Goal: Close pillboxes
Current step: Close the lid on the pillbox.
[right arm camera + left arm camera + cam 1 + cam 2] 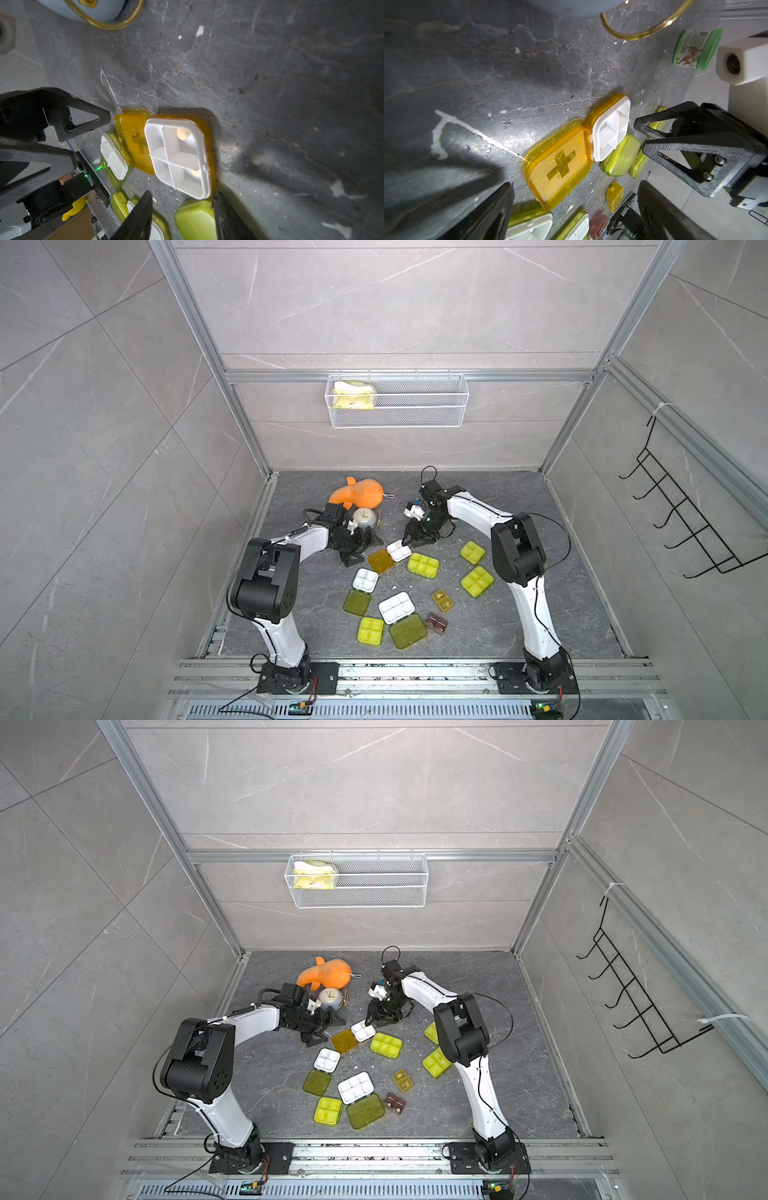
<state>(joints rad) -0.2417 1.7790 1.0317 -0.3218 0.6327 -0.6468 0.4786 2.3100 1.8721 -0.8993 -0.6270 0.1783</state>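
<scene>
The orange-lidded pillbox lies open in both top views, its white four-cell tray (399,551) (363,1031) beside the flat lid (381,561) (345,1041). My left gripper (365,551) (576,187) is open, low over the lid (558,166). My right gripper (411,542) (182,193) is half open and closing, its tips astride the near edge of the tray (178,158), gripping nothing. Two more pillboxes lie open (365,579) (396,607). Several green ones are shut (423,565) (477,580) (370,630). A small amber box (441,600) sits at centre right.
An orange plush toy (357,493) and a small clock (365,519) sit behind the left gripper. A green-lidded jar (697,49) shows in the left wrist view. A wire basket (397,400) hangs on the back wall, a black hook rack (685,522) on the right.
</scene>
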